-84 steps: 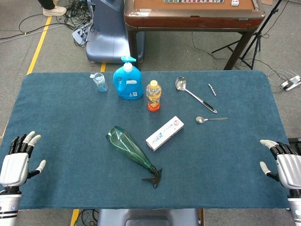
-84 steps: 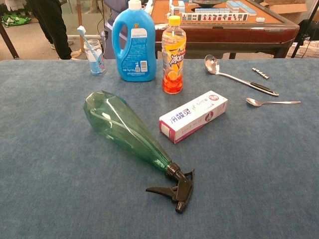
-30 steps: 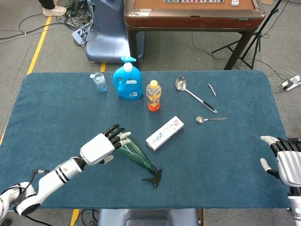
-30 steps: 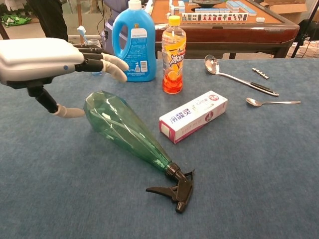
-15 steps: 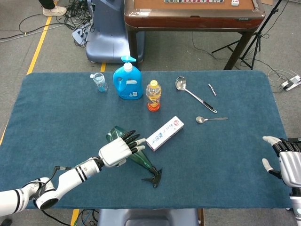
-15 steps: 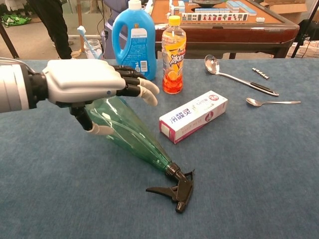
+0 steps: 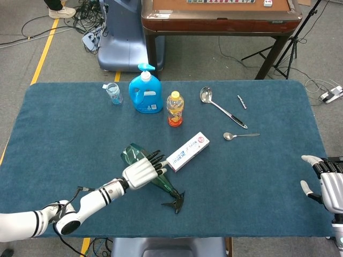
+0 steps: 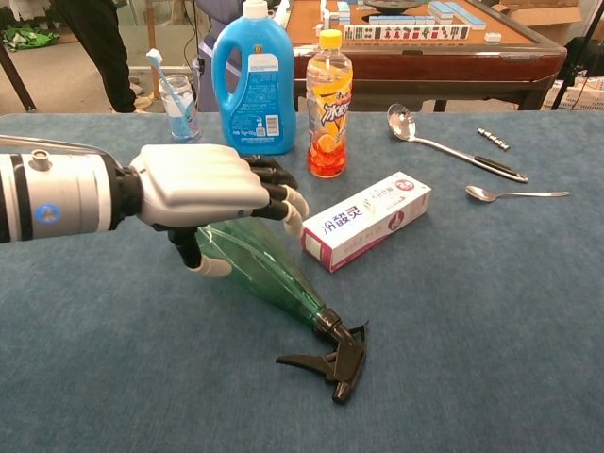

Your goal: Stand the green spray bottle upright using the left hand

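Blue cloth under toppled green spray bottle (image 8: 269,274)

Teal surface (image 8: 528,311) — green spray bottle (image 8: 274,274) with black trigger, blue jug (image 8: 253,85), orange drink bottle (image 8: 328,104), white-and-purple box (image 8: 366,220) — white left hand (image 8: 203,189), black fingers (image 8: 274,184).

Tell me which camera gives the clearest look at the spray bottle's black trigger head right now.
Chest view. The trigger head sits close and unobstructed, lying on the table with its lever pointing left, clear of the left hand over the green spray bottle. In the head view the trigger head is only a small dark shape.
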You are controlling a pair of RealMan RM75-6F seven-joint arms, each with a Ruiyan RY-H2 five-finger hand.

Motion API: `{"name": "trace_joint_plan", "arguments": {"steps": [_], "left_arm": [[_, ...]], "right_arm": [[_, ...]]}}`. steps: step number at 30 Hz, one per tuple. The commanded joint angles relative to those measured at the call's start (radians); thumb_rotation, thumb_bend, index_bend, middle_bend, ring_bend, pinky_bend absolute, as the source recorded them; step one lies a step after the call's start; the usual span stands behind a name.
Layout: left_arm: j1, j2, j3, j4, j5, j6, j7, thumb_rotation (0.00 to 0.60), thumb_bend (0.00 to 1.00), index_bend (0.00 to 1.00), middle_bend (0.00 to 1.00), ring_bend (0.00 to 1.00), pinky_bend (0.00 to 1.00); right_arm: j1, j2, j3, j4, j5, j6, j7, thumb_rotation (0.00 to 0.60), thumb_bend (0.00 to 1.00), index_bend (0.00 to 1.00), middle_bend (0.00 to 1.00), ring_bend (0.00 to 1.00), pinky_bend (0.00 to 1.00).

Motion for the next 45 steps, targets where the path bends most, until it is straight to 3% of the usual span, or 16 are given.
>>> {"name": "trace_joint_plan", "arguments": {"steps": [1, 14, 19, 26, 36, 45], "left_arm": [[-0.015, -0.019, 0.008, 0.005, -0.037, -0.01, 0.042, 0.6, 0.31, 0.22, 0.13, 0.0, 0.0], [-0.052, -0.088, 0.046, 0.046, -0.153, 0.015, 0.198, 0.6, 0.31, 0.23, 0.14, 0.0, 0.0], [-0.053, -0.111, 0.054, 0.074, -0.173, 0.048, 0.214, 0.6, 0.31, 0.3, 0.24, 0.01, 0.0], [-0.038, -0.121, 0.059, 0.117, -0.124, 0.098, 0.111, 0.6, 0.31, 0.43, 0.4, 0.13, 0.0], [0.03, -0.033, 0.025, 0.107, -0.042, 0.2, -0.303, 0.6, 0.31, 0.47, 0.44, 0.16, 0.0], [0.126, 0.042, -0.039, 0.14, 0.002, 0.335, -0.942, 0.6, 0.31, 0.46, 0.44, 0.16, 0.0]], "right_arm": [[-0.001, 0.0, 0.0, 0.001, 0.001, 0.0, 0.001, 0.6, 0.31, 0.24, 0.27, 0.2, 0.25], [-0.01, 0.002, 0.0, 0.012, 0.008, 0.007, 0.017, 0.6, 0.31, 0.24, 0.27, 0.2, 0.25], [-0.011, 0.001, -0.002, 0.016, 0.005, 0.007, 0.024, 0.6, 0.31, 0.24, 0.27, 0.2, 0.25], [-0.013, 0.001, -0.001, 0.02, 0.002, 0.011, 0.03, 0.6, 0.31, 0.24, 0.27, 0.2, 0.25], [-0.015, 0.003, -0.001, 0.015, -0.004, 0.017, 0.029, 0.6, 0.31, 0.24, 0.27, 0.2, 0.25], [-0.013, 0.004, 0.0, 0.008, -0.006, 0.016, 0.019, 0.6, 0.31, 0.24, 0.27, 0.2, 0.25]]}}
